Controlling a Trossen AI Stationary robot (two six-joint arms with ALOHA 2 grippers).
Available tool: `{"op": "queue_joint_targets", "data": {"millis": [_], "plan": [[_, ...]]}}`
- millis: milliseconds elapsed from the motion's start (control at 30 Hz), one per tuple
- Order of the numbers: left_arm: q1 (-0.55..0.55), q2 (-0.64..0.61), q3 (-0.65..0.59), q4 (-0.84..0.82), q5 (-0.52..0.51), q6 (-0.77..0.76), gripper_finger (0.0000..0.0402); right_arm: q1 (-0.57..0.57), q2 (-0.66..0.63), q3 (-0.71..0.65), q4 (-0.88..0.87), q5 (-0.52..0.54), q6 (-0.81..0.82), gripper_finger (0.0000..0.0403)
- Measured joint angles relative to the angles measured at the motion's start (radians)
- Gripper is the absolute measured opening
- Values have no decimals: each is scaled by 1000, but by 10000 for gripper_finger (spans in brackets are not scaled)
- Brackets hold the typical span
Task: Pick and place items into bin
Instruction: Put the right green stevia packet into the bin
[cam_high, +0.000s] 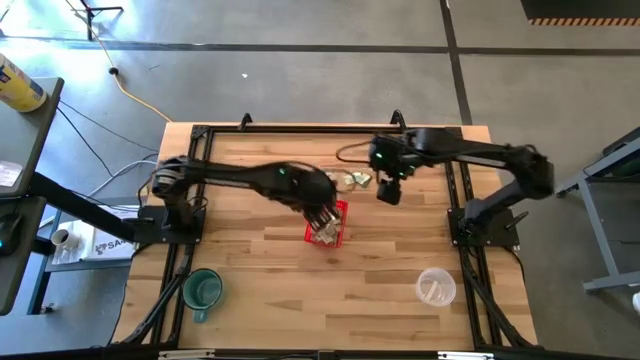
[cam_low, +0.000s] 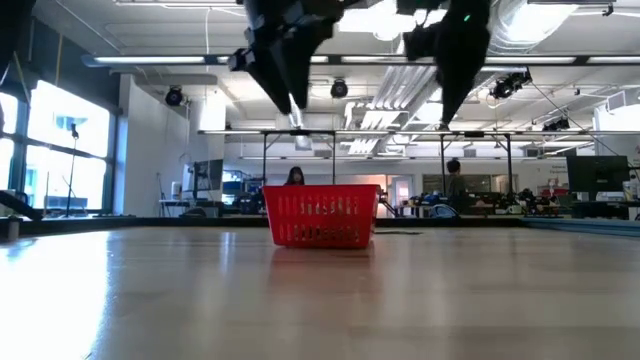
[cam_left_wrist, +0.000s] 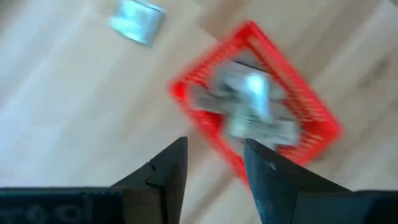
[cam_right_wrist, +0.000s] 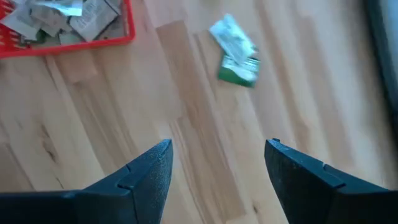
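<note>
Paper slips (cam_left_wrist: 252, 109) lie piled inside the red basket (cam_high: 341, 215) near the table's middle. Right above the basket hangs the left claw (cam_left_wrist: 214, 168), fingers apart, holding nothing. Beside the basket, over two loose slips (cam_right_wrist: 235, 50), the right claw (cam_right_wrist: 217, 168) hangs partly open, empty.

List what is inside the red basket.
The red basket holds a heap of crumpled green-and-white paper slips. Whatever lies under the heap, including the basket floor, is covered. One more slip lies outside on the table.

Two dark jointed arms, green lights glowing on each; left gripper (cam_left_wrist: 214, 165) and right gripper (cam_right_wrist: 217, 165) have pointed black fingers
</note>
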Motion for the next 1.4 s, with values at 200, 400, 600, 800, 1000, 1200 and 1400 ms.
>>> {"op": "queue_joint_targets", "data": {"millis": [200, 400, 600, 800, 1000, 1200, 1400], "plan": [[147, -169, -150, -18, -12, 78, 168, -109, 191, 0, 135, -142, -127, 246], [279, -347, -431, 72, 56, 80, 142, -179, 340, 0, 167, -81, -249, 246], [321, -425, -613, 291, 170, 77, 121, -199, 432, 0, 256, -85, -396, 246], [319, -427, -636, 373, 204, 104, 111, -197, 472, 0, 301, -66, -474, 246], [320, -427, -636, 417, 201, 168, 111, -205, 506, 0, 325, -73, -525, 246], [320, -427, -636, 418, 202, 186, 111, -205, 564, 5, 329, -80, -563, 245], [319, -427, -636, 416, 202, 186, 111, -216, 596, 6, 292, -91, -517, 211]]}}
